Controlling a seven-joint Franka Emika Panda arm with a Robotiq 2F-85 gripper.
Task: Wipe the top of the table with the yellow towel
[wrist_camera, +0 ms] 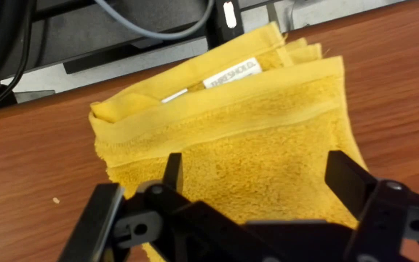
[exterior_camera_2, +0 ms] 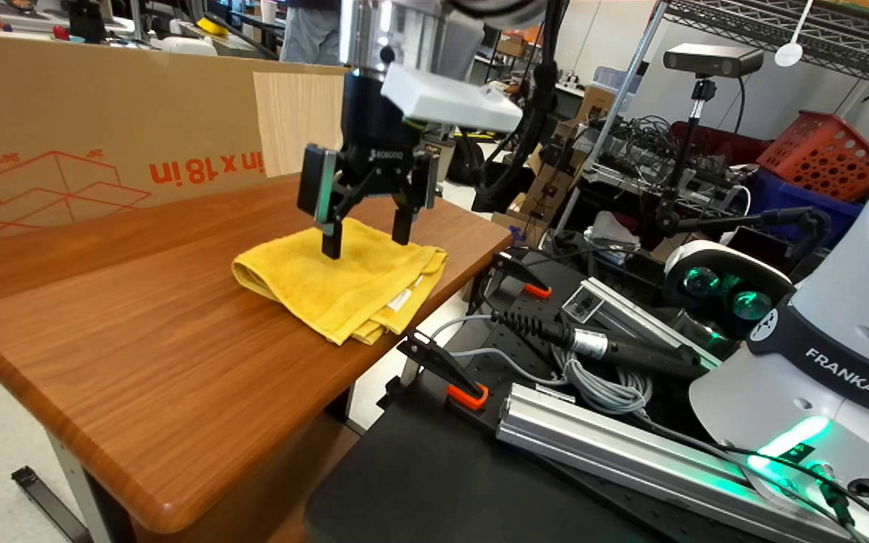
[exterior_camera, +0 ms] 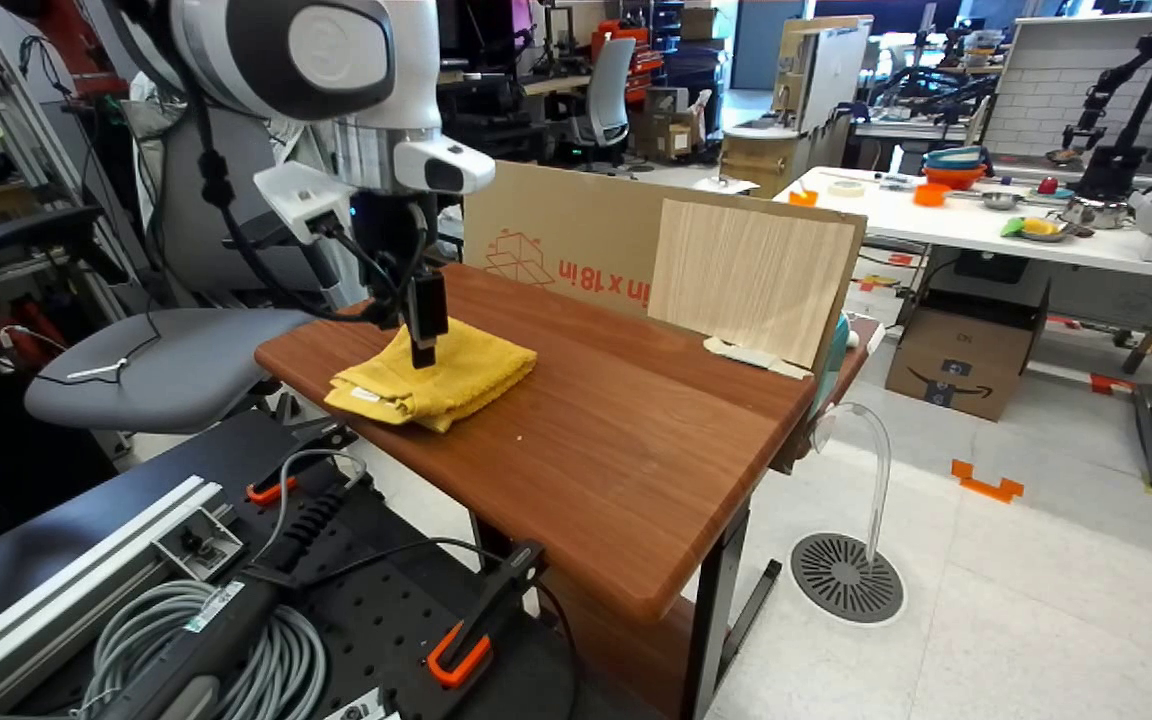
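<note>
The yellow towel (exterior_camera: 486, 370) lies folded on the brown wooden table (exterior_camera: 626, 470), near one end and close to the edge by the robot's base. In an exterior view the towel (exterior_camera_2: 314, 283) shows its white label at the near corner. In the wrist view the folded towel (wrist_camera: 253, 120) fills the middle, with its label between the layers. My gripper (exterior_camera_2: 367, 243) points down over the towel, with its two fingers wide apart and nothing between them. In the wrist view the gripper (wrist_camera: 255, 162) is also open, with towel cloth below. I cannot tell whether the fingertips touch the cloth.
A cardboard panel (exterior_camera: 576, 235) stands along the table's far edge, with a light wood-grain sheet (exterior_camera: 751, 280) on it. A black mount table (exterior_camera_2: 419, 475) with orange-tipped clamps (exterior_camera_2: 468, 396) and cables borders the near edge. A grey chair (exterior_camera: 166, 365) stands by the table's end.
</note>
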